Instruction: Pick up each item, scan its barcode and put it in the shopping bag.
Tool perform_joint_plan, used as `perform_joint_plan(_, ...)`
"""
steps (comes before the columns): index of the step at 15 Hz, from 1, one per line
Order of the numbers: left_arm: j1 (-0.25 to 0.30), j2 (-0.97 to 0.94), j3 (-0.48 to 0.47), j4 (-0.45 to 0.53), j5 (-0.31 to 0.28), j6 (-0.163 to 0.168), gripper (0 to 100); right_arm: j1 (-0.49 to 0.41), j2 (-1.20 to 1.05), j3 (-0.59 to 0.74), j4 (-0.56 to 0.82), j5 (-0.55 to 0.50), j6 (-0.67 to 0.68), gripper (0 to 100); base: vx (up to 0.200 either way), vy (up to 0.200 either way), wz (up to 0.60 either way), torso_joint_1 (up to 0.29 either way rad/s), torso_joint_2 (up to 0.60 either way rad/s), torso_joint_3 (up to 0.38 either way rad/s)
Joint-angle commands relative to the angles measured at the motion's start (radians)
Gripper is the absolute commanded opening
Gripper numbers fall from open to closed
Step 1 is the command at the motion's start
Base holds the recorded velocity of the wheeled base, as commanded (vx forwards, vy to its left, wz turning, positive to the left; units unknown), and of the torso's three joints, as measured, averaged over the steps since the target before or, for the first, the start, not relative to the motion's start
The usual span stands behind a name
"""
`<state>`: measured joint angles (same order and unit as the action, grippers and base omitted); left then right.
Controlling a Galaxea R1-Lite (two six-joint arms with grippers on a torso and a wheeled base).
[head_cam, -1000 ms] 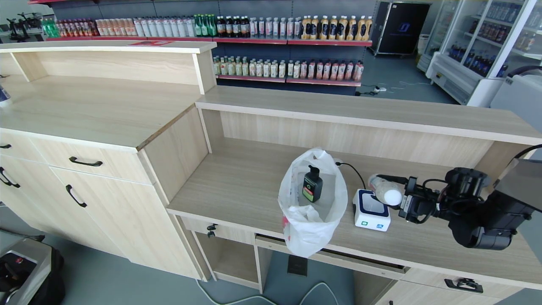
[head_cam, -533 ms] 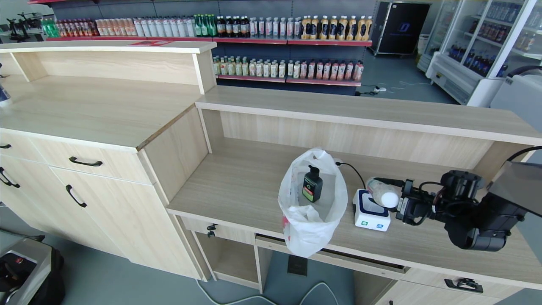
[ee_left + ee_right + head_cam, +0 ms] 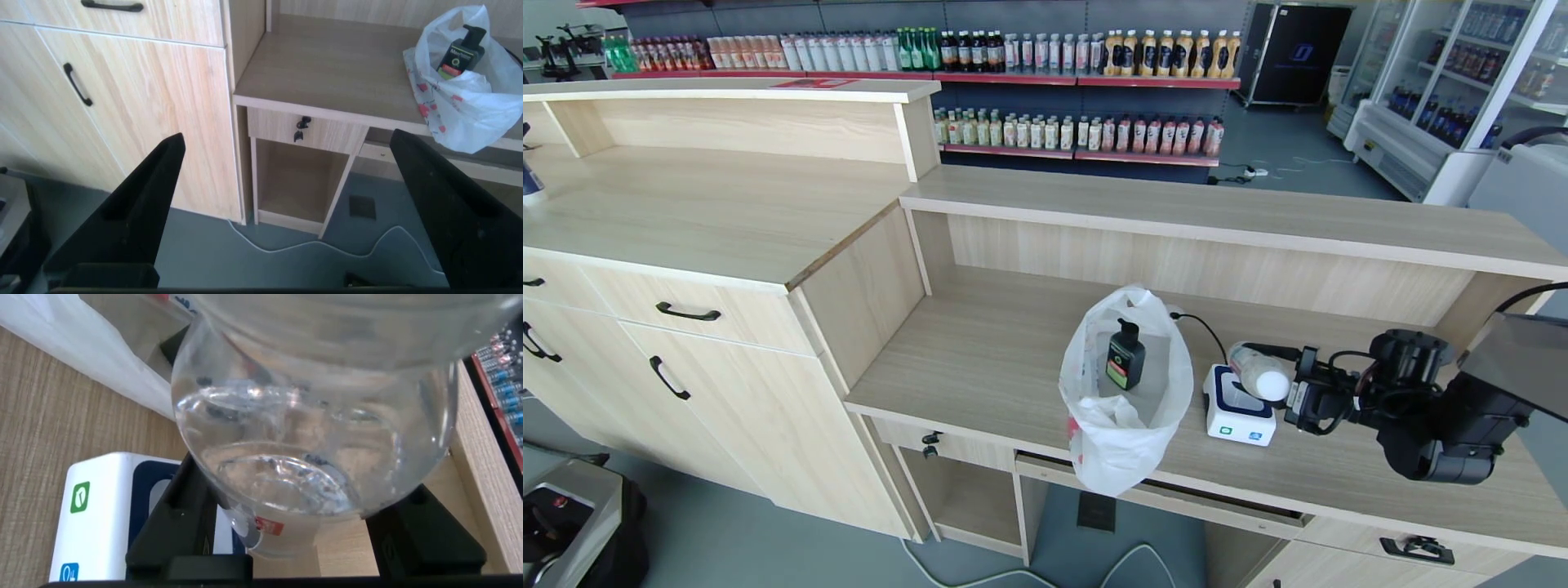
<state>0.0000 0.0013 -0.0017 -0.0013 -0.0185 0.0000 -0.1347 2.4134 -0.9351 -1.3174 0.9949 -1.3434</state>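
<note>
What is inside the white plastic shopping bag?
A black pump bottle with a green and red label stands inside the white plastic shopping bag. Its crumpled front wall hides the bottom.

A clear bottle held sideways over the white scanner, beside the white bag containing a black pump bottle.

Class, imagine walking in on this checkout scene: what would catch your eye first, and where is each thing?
The right gripper holds a clear bottle lying sideways over the white scanner on the right part of the counter. Beside the scanner, on its left, stands an open white shopping bag with a black pump bottle upright inside.
</note>
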Motion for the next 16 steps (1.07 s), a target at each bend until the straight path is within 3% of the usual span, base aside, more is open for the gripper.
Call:
perform_joint_plan(1, 0.0, 0.0, 0.0, 0.0, 0.0, 0.0, 100, 0.003, 0.001, -0.001, 0.0, -0.001, 0.0, 0, 0.0, 0.0, 0.0, 0.0, 0.0, 0.0)
perform_joint_plan(7, 0.0, 0.0, 0.0, 0.0, 0.0, 0.0, 100, -0.002, -0.051, 0.001, 0.05, -0.002, 0.053, 0, 0.0, 0.0, 0.0, 0.0, 0.0, 0.0)
perform_joint_plan(9, 0.0, 0.0, 0.0, 0.0, 0.0, 0.0, 100, -0.026, -0.197, 0.012, 0.173, -0.001, 0.167, 0, 0.0, 0.0, 0.0, 0.0, 0.0, 0.0)
perform_joint_plan(12, 0.0, 0.0, 0.0, 0.0, 0.0, 0.0, 100, -0.094, -0.488, 0.042, 0.402, -0.042, 0.484, 0, 0.0, 0.0, 0.0, 0.0, 0.0, 0.0)
perform_joint_plan(14, 0.0, 0.0, 0.0, 0.0, 0.0, 0.0, 100, -0.112, -0.608, 0.052, 0.463, -0.211, 0.727, 0, 0.0, 0.0, 0.0, 0.0, 0.0, 0.0)
perform_joint_plan(16, 0.0, 0.0, 0.0, 0.0, 0.0, 0.0, 100, -0.092, -0.648, 0.058, 0.471, -0.535, 0.955, 0, 0.0, 0.0, 0.0, 0.0, 0.0, 0.0)
